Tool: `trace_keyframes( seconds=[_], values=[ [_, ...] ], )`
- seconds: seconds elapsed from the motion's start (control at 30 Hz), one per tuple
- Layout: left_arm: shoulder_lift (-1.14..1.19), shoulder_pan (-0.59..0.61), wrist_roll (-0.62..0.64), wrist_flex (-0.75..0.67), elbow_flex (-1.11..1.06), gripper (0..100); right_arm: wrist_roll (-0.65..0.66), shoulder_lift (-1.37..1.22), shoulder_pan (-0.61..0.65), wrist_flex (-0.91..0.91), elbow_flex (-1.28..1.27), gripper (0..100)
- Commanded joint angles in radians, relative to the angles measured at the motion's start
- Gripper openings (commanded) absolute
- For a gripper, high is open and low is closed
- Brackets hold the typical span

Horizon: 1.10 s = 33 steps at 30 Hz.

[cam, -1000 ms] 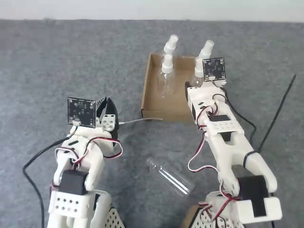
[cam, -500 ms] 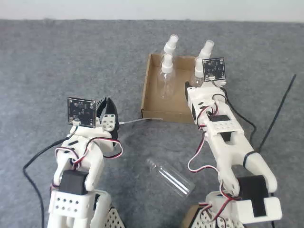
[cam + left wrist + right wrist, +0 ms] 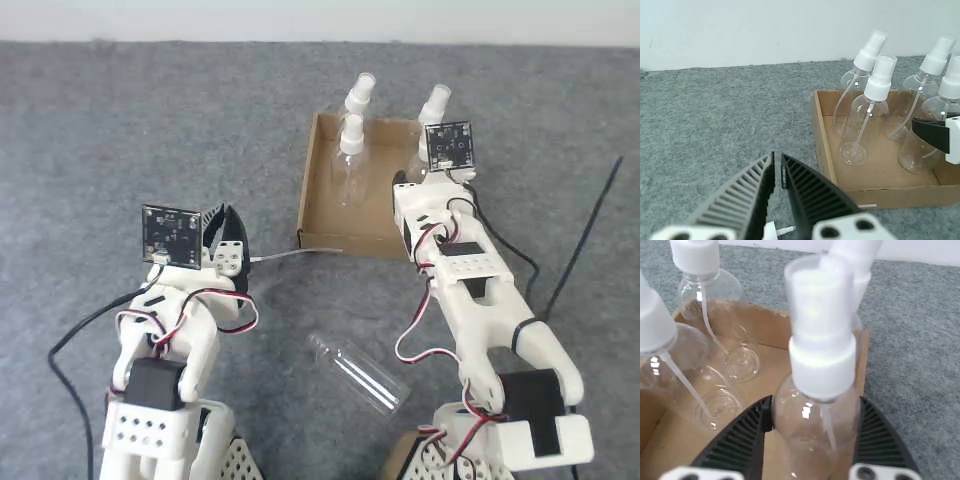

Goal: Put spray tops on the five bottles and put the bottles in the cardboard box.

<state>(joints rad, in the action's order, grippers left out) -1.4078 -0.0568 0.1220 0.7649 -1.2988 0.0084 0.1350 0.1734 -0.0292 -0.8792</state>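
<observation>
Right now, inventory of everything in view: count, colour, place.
grey carpet: one, covering the table.
brown cardboard box: one, open, ahead of the right arm.
clear plastic bottles with white spray tops: four, upright in the box.
clear plastic bottle without a top: one, lying on the carpet between the arms.
white spray top with tube: one, at the left gripper, tube toward the box.
black cable: one, on the carpet beside the right arm.
left gripper: black, shut, short of the box.
right gripper: black, opening around one spray-topped bottle in the box.
</observation>
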Motion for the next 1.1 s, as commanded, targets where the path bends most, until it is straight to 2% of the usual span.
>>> trace_keyframes(
  seconds=[0.0,0.5,0.73,1.07],
  values=[
    [0.005,0.005,0.009,-0.026,0.004,1,0.014,0.01,-0.001,-0.012,0.063,17.3],
    [0.005,0.005,0.009,-0.026,0.004,1,0.015,0.013,0.001,-0.013,0.064,17.8],
    [0.006,0.005,0.009,-0.028,0.004,1,0.015,0.013,0.001,-0.012,0.064,28.2],
    [0.008,0.005,0.009,-0.028,0.004,1,0.014,0.045,0.008,-0.01,0.064,28.8]
  ],
)
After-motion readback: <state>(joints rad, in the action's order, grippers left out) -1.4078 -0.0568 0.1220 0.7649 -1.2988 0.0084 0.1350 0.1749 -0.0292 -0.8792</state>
